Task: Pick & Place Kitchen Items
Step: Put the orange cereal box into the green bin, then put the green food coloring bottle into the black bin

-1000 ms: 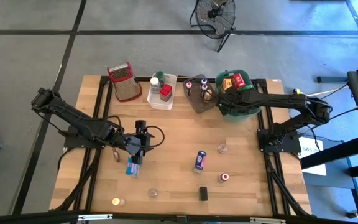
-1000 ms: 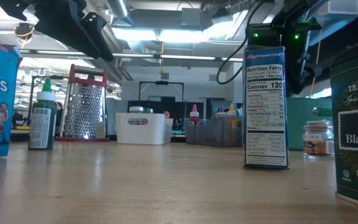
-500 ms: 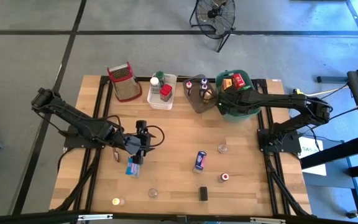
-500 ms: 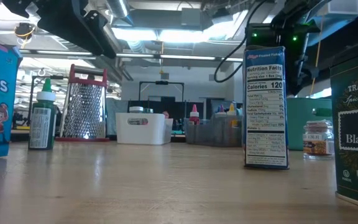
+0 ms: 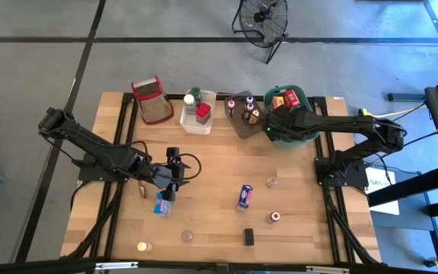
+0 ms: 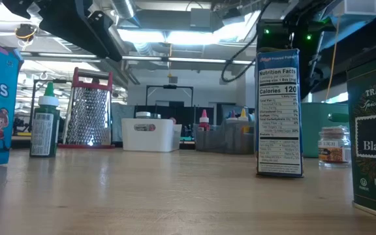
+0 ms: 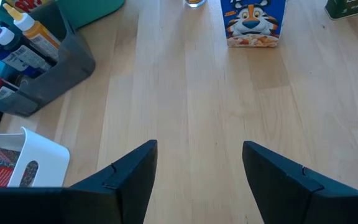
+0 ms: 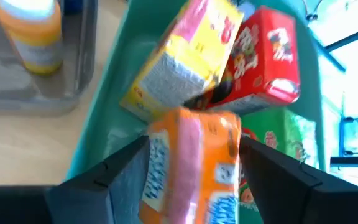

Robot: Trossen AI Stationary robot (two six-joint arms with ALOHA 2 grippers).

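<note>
High view: my right end effector (image 5: 271, 120) hangs over the near-left rim of the green bin (image 5: 310, 137) at the back of the tabletop (image 5: 211, 183). My left end effector (image 5: 175, 176) hovers mid-left, just beside a small blue cereal box (image 5: 162, 204) standing upright. A second blue box (image 5: 244, 197) stands near the centre.

Low view: that blue box (image 6: 279, 112) stands upright, a dark green tin (image 6: 373, 140) at the right edge.

Left wrist view: my left fingers (image 7: 132, 177) stand apart with nothing between them, bare wood ahead and a blue cereal box (image 7: 253, 22) beyond.

Right wrist view: my right fingers (image 8: 120, 177) are spread; an orange box (image 8: 194, 168) sits between them above the bin, and I cannot tell whether they touch it. A yellow box (image 8: 182, 56) and a red box (image 8: 263, 62) lie inside.
</note>
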